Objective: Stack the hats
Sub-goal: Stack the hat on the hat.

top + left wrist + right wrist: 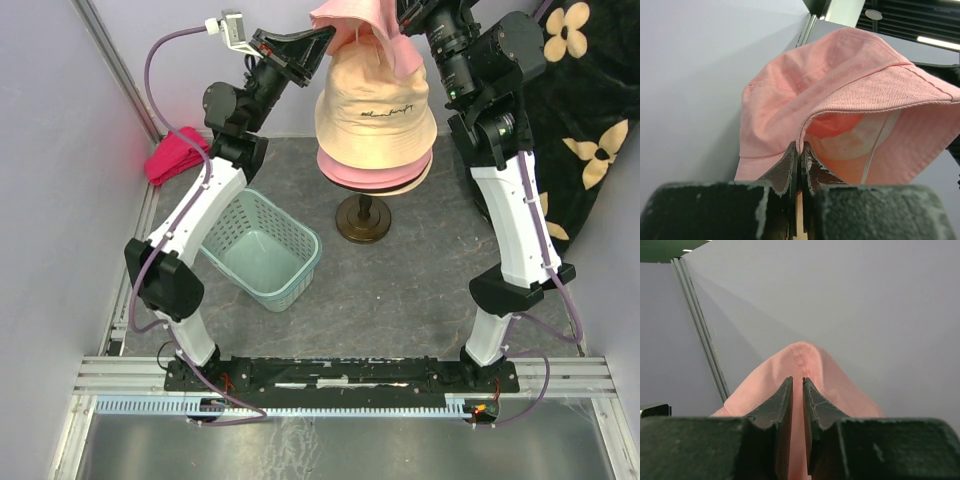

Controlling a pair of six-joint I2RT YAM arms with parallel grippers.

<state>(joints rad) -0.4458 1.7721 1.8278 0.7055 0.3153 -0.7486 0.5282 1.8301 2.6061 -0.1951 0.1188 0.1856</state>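
A pink hat (355, 25) hangs in the air between my two grippers, above a beige hat (375, 115) that sits on the stand. Under the beige hat, the brim of another pink hat (372, 178) shows. My left gripper (330, 38) is shut on the raised hat's brim edge (805, 131), its tips (800, 146) pressed together on the stitched rim. My right gripper (797, 380) has its jaws a narrow way apart, with a fold of the pink hat (805, 365) between them and tented just past the tips.
A dark round stand base (363, 222) sits under the stacked hats. A pale green basket (296, 280) lies front left of it. A magenta cloth bundle (177, 155) is at the left wall, and a black flowered cloth (585, 120) at the right.
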